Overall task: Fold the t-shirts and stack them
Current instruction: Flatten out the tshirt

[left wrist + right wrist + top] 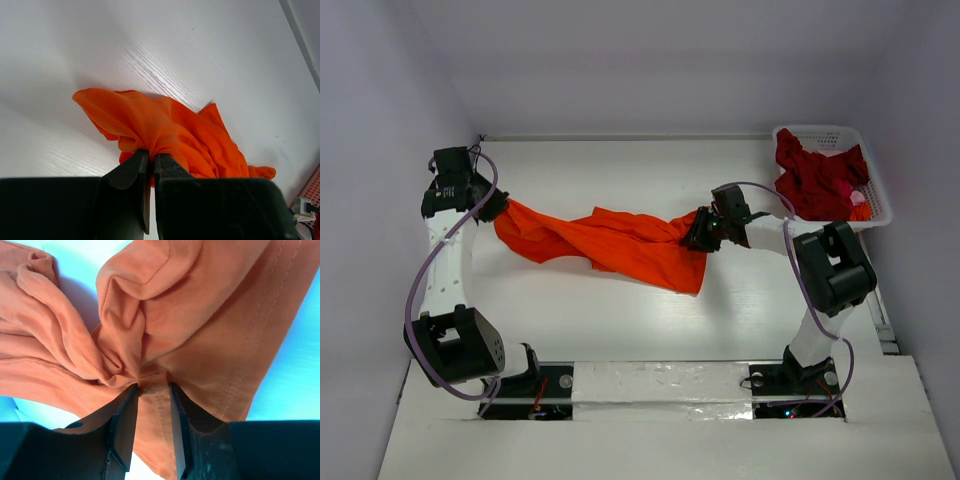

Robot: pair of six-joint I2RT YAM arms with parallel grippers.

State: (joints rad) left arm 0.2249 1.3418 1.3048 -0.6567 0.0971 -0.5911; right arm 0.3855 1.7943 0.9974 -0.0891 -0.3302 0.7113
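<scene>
The bright orange t-shirt [610, 245] is stretched in a crumpled band across the middle of the table. My left gripper [498, 208] is shut on its left end; in the left wrist view the cloth [165, 130] bunches out of the closed left gripper [151, 156]. My right gripper [698, 232] is at the shirt's right end. In the right wrist view the right gripper [152, 387] has its jaws apart, with a stitched hem of the shirt [200, 315] lying flat between them. The dark crimson t-shirt [815, 180] lies heaped in the basket.
A white latticed basket [820, 130] stands at the back right corner, close behind my right arm. A small pink and orange scrap [860, 205] shows at its right side. White walls close in the table on the left, back and right.
</scene>
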